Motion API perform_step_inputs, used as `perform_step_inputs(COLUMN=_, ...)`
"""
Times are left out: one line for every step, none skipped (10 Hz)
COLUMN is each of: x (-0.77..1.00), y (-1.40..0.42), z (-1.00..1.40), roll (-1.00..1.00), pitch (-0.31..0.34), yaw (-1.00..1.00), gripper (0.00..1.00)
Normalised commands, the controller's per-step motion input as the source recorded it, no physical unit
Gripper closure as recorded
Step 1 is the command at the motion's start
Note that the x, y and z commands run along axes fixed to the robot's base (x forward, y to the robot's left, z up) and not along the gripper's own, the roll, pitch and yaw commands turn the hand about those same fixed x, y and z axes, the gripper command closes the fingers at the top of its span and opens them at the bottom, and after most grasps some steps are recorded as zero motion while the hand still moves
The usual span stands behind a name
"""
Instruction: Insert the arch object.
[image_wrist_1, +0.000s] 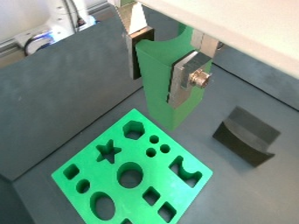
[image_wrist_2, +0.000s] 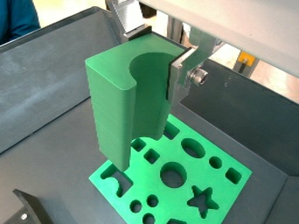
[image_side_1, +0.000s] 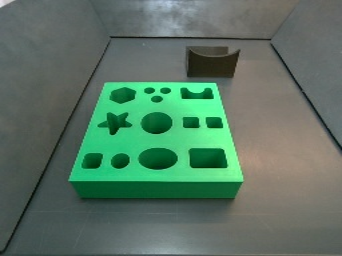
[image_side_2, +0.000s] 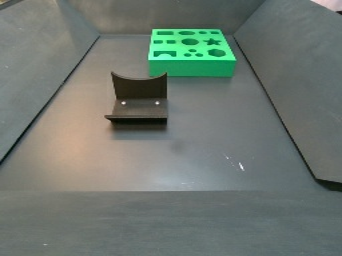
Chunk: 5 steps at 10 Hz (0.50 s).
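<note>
I saw the gripper (image_wrist_2: 158, 70) above the green shape-sorting board (image_wrist_1: 135, 171), fingers (image_wrist_1: 187, 77) clamped on the tall green arch block (image_wrist_2: 128, 101), dark L-shaped fixture (image_side_1: 211, 60) apart on the table (image_side_2: 201, 140).

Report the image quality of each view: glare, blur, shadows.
Both wrist views: the gripper and held green arch piece loom large, slightly soft, a pale blown-out band above. Both side views: even lighting, soft sheen on the grey floor, green board sharp; the fixture casts little shadow.

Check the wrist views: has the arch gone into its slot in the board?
No. In both wrist views the gripper holds the green arch above the board, clear of its slots.
</note>
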Motion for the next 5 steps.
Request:
perform_step_inputs(x=0.19, y=0.00, z=-0.50, roll=-0.18, pitch=0.024, yaw=-0.77, gripper=1.00)
perform_step_inputs(x=0.15, y=0.00, z=-0.54, roll=-0.17, pitch=0.051, yaw=-0.79, gripper=1.00)
perform_step_inputs(x=0.01, y=0.00, z=-0.46, roll=-0.15, pitch=0.034, yaw=-0.85, gripper=1.00)
perform_step_inputs(x=0.00, y=0.00, z=-0.44, roll=-0.11, pitch=0.040, yaw=-0.91, gripper=1.00)
perform_step_inputs(x=0.00, y=-0.02, z=-0.34, roll=-0.14, pitch=0.000, yaw=-0.89, gripper=1.00)
